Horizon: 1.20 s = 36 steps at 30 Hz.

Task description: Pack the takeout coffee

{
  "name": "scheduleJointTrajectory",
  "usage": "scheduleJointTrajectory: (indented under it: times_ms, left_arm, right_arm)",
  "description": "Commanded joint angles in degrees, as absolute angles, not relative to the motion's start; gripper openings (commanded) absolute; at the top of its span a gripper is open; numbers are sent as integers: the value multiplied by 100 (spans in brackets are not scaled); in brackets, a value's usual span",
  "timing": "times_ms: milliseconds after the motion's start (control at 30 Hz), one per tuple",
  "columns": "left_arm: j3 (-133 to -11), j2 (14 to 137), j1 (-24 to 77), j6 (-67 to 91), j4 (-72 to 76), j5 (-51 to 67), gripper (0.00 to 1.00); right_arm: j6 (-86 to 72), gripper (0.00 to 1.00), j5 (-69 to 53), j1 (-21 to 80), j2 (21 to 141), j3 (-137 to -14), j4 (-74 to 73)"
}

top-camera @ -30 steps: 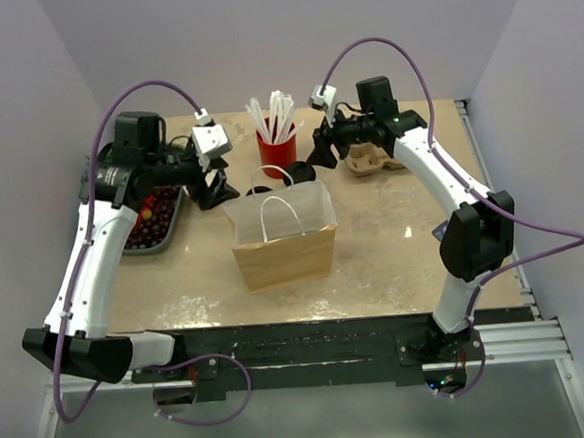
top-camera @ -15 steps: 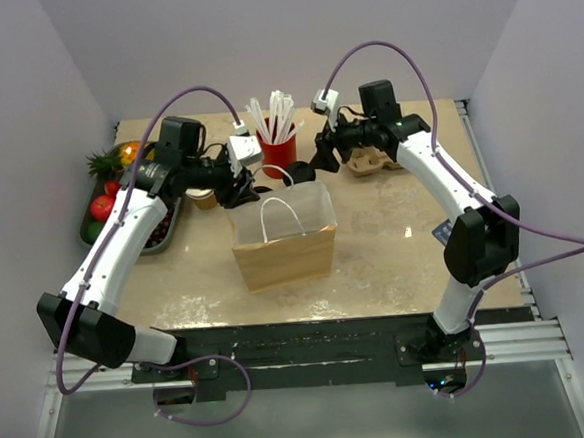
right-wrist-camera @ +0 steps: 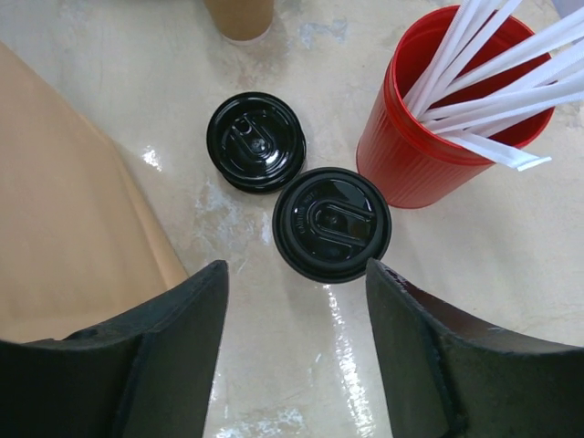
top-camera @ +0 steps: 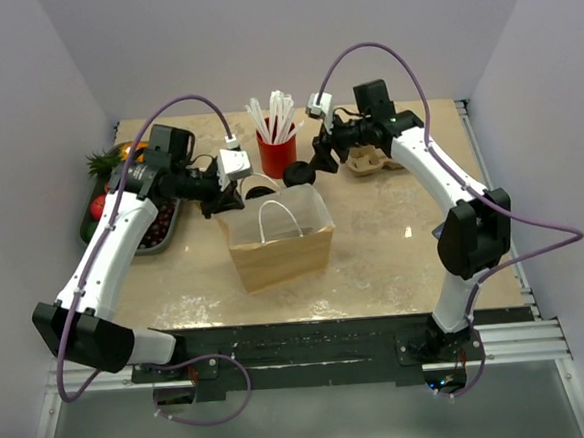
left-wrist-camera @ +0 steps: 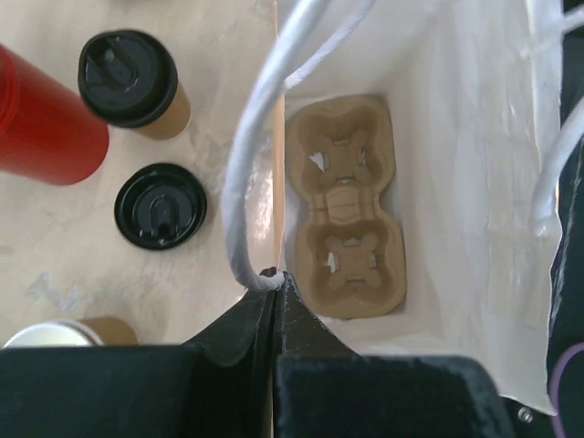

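Coffee not yet packed: small tan kraft-paper cup with black lid [right-wrist-camera: 331, 224] stands on tabletop [right-wrist-camera: 292, 365] at 12 o'clock of brown paper bag [left-wrist-camera: 456, 137]; right fingers [right-wrist-camera: 173, 347] spread open above it, left fingers [left-wrist-camera: 246, 328] pinching bag rim.

Light's falling bright & even; glare glinting on tabletop [right-wrist-camera: 339, 321] mid-frame, rt wrist; bag [left-wrist-camera: 456, 137] interior washing out, upper right, left wrist.

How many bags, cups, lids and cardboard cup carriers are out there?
Bags: 1 (paper bag)
Cups: 3 (red straw cup, takeout coffee, lidless tan cup)
Black lids: 2 (one on the coffee, one loose lid)
Cardboard carriers: 2 (bagged carrier, second carrier outside)
Total: 8
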<state>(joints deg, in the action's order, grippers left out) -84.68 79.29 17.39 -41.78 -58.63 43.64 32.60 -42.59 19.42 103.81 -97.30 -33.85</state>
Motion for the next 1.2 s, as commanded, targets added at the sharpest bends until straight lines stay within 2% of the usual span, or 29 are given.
scheduleJointTrajectory:
  times_ms: [0, 167, 367, 500, 733, 933, 967, 1067, 1167]
  left_arm:
    - [-8341, 7489, 1512, -5349, -7054, 3842, 0]
    - [-7947, 7050, 1319, -6081, -7541, 2893, 0]
    - [-7752, 6715, 1125, -6407, -7532, 2242, 0]
    - [-7989, 6802, 818, -6434, -7541, 2267, 0]
    - [-8429, 7110, 536, -6162, -7515, 2680, 1]
    - [-8534, 7154, 536, -5898, -7357, 2681, 13]
    - [-8578, 7163, 536, -5871, -7330, 2681, 15]
    - [-8666, 7242, 536, -5784, -7313, 2707, 17]
    - [-8727, 7321, 536, -5739, -7321, 2768, 17]
  right_arm:
    - [3647, 68, -4149, 2100, 10599, -10116, -3525]
    - [3481, 72, -4078, 2197, 10880, -10300, -3437]
    - [3112, 73, -3877, 2276, 10995, -10266, -2833]
    - [2716, 72, -3253, 2408, 11012, -10107, -2251]
    - [2496, 74, -2786, 2461, 11346, -10301, -2302]
    - [2619, 78, -2830, 2461, 11592, -10362, -2689]
    - [2619, 83, -2847, 2452, 11619, -10371, -2750]
    - [2646, 88, -2900, 2461, 11681, -10371, -2786]
    - [2680, 88, -2918, 2461, 11759, -10406, -2821]
